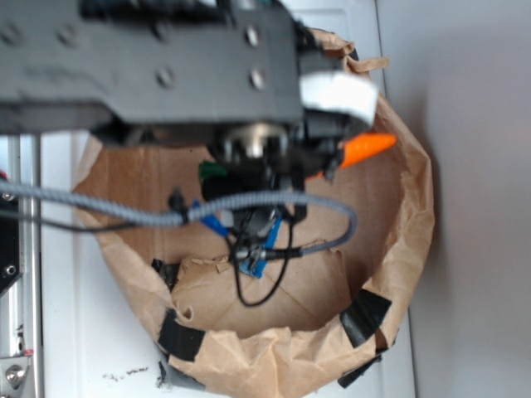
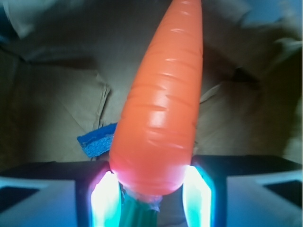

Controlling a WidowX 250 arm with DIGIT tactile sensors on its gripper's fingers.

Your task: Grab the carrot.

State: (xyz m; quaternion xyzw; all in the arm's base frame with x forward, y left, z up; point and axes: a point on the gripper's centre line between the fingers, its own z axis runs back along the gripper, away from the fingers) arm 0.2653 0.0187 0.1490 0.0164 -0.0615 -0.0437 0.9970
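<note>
Already the carrot [image 2: 161, 109] sits between the gripper [image 2: 152, 191] fingers, which are closed narrow on its thick end: in the wrist view a glowing pad [image 2: 105, 198] presses each side of the orange body just above the green stem [image 2: 137, 213], with no gap showing on either flank. Its long axis runs straight out from the gripper, stem end at the pads and the pointed tip farthest from them, so most of its length sticks out beyond the fingers. In the exterior view only the tapered tip shows, poking out from under the arm near the far rim of the brown paper bag [image 1: 406, 249], and it appears to be lifted off the bag's floor, though the arm hides the contact. A blue block [image 2: 97, 142] lies on the paper beyond the carrot, beside its thick end and apart from it. I judge the grab essentially made; with so much length hanging past the pads, a clean lift calls for keeping the squeeze firm.
</note>
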